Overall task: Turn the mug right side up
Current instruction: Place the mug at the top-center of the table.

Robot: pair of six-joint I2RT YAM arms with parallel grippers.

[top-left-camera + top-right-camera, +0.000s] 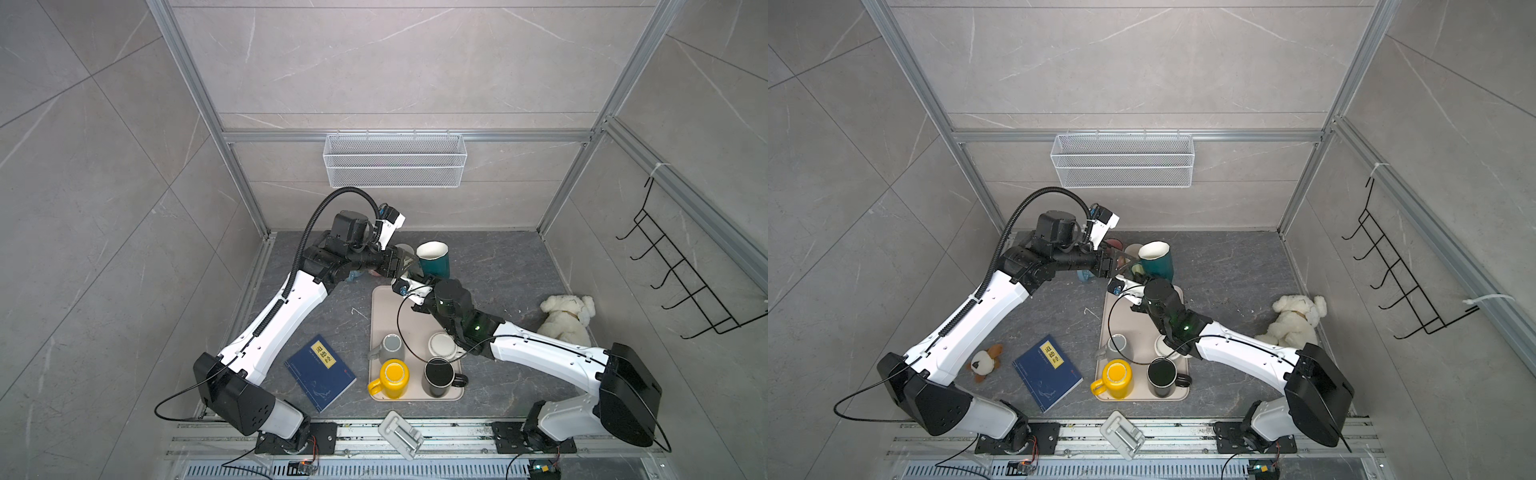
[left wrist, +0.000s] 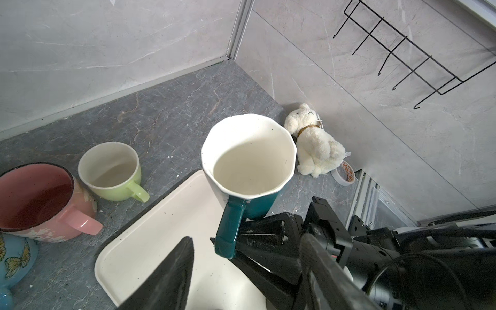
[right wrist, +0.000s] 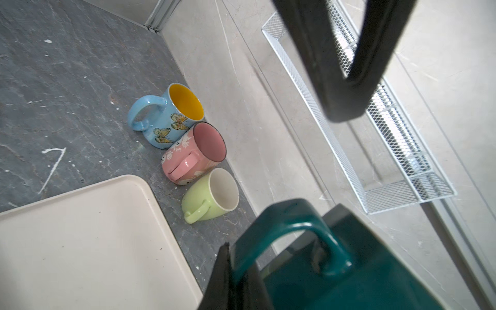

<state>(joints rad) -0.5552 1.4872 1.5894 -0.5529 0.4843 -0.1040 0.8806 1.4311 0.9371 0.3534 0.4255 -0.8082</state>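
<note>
A dark grey veined counter point(image 1: 498, 266) is lying between pale grey tiled walls point(image 1: 395, 62) framed in aluminium. A white mesh basket point(image 1: 395, 160) is hanging on the back wall and a black wire hook rack point(image 1: 681, 282) on the right one. A beige tray point(image 1: 382, 316) is running from the counter's middle toward its front edge. The teal mug point(image 1: 434, 259) is held mouth up in the air above the tray's far edge, toward the counter's back edge. The right gripper point(image 1: 420, 277) is clamping its handle, jaws closed on it. The left gripper point(image 1: 405, 264) is hovering just beside the mug — jaws parted, gripping nothing.
</note>
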